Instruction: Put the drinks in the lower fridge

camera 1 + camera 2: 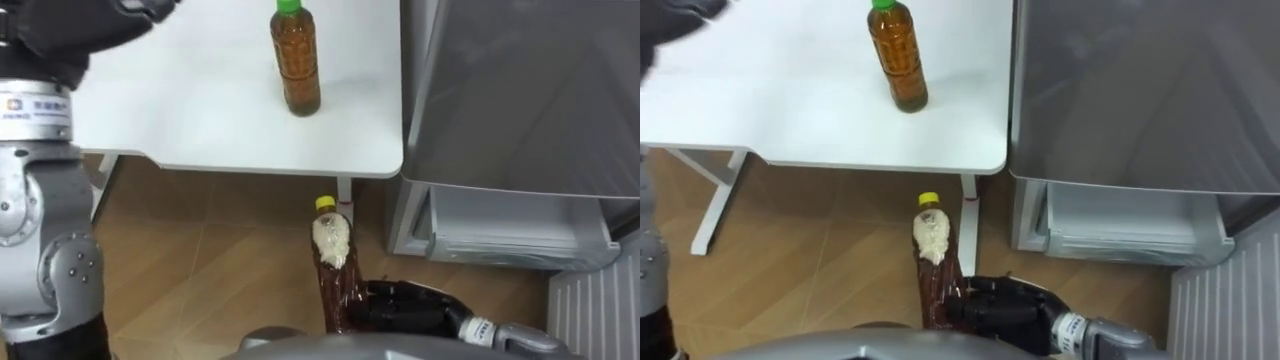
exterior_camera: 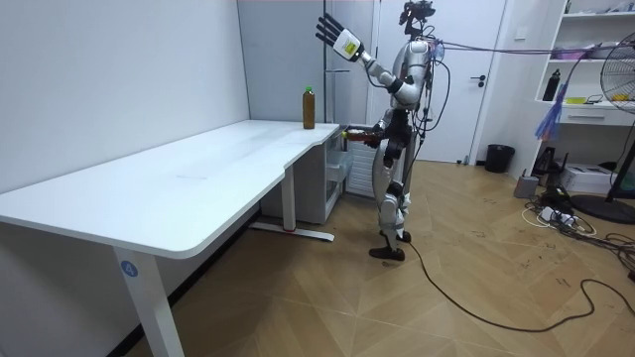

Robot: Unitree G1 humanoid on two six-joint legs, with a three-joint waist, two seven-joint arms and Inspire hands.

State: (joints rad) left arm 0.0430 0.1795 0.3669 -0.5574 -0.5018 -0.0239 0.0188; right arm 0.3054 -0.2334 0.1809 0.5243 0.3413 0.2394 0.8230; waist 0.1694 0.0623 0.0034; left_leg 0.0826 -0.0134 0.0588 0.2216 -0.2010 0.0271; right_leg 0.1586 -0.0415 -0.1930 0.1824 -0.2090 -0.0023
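Right hand point(image 1: 405, 306), fingers curled round a yellow-capped brown bottle point(image 1: 332, 262); left hand point(image 2: 330, 31) raised, fingers spread; green-capped tea bottle point(image 1: 296, 60) upright on white table point(image 1: 200, 110).

An office-like room. In the room view a long white tabletop point(image 2: 179, 188) on a metal frame runs from seven toward twelve o'clock, with a grey fridge point(image 1: 520, 90) at its far end. There is a herringbone wood floor point(image 2: 446, 297), a white door point(image 2: 486, 79) at one o'clock with a black waste bin point(image 2: 499, 158) beside it, and open shelves point(image 2: 595, 59) and a standing fan point(image 2: 620, 99) at three o'clock.
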